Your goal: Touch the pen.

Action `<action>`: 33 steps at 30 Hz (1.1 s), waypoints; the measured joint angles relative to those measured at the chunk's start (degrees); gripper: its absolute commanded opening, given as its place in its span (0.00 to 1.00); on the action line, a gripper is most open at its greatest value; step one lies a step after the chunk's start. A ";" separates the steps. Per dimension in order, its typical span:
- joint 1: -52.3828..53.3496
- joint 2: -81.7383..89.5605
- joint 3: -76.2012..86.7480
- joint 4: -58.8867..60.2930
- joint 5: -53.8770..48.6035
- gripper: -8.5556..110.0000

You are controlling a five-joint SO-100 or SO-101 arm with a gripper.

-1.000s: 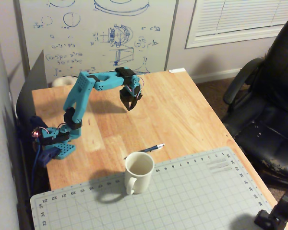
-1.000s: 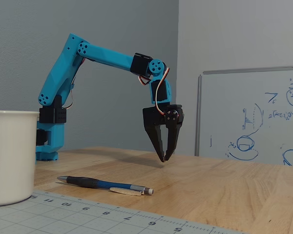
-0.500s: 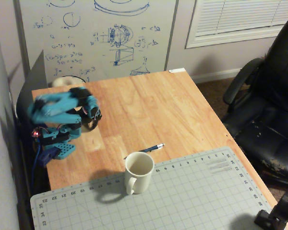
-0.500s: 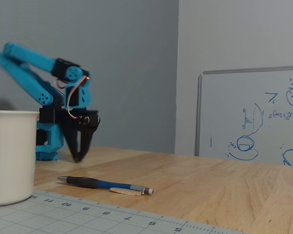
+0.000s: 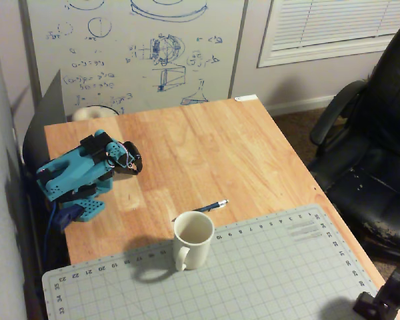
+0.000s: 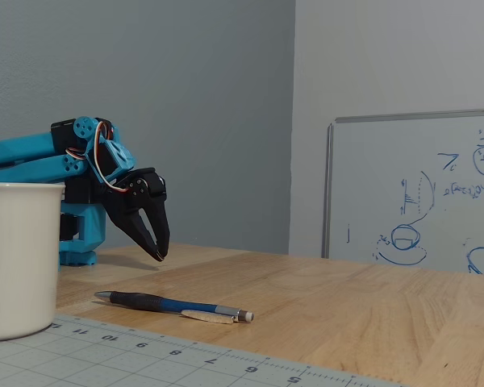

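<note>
Lying flat on the worktop (image 5: 253, 153) beside the mug (image 5: 193, 239): pen (image 6: 173, 305). Fingers (image 6: 149, 234) clenched, hanging above it, seen from both views.

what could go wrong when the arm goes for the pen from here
1. The white ceramic mug stands right beside the thin dark-blue pen; a low sweep by the blue arm's black two-finger gripper could clip its rim.
2. The pen lies loose on the smooth wooden table, so a firm touch may roll it away.
3. The gripper hangs far off, above the table, fingers close together; a steep descent could jab the wood.
</note>
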 measured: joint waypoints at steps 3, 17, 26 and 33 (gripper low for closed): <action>0.00 0.00 0.00 0.00 0.00 0.08; -0.09 0.18 0.00 0.00 0.00 0.08; 0.00 -2.29 -2.72 -2.02 0.00 0.08; 0.70 -32.52 -22.50 -13.62 0.00 0.08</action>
